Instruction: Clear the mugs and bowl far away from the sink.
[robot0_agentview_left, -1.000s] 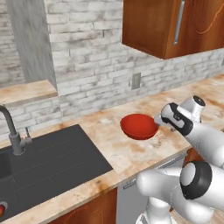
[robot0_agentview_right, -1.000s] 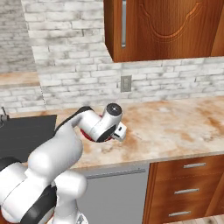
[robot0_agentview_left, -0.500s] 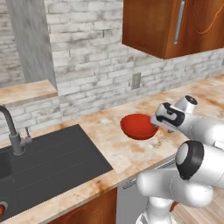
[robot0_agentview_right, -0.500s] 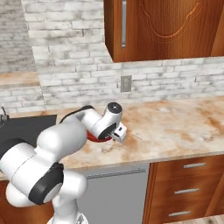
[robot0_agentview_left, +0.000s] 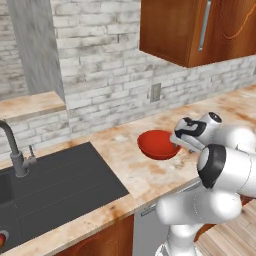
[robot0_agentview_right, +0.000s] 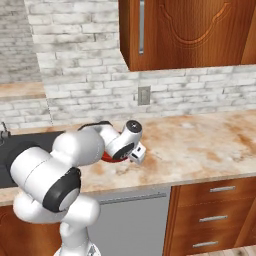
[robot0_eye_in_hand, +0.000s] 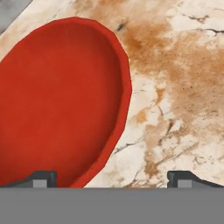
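While spread wide and empty, two fingers (robot0_eye_in_hand: 44, 178) astride the rim of one red bowl (robot0_eye_in_hand: 57, 100).

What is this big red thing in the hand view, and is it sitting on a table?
Observer: It's a red bowl, and it sits on a marbled kitchen counter below a brick wall.
Operator: Is anything else near it?
Observer: A black sink with a gooseneck tap is set into the same counter, clearly apart from the bowl.
Operator: And what's above it?
Observer: A wooden wall cabinet hangs over the counter, and an outlet sits on the wall behind the bowl.
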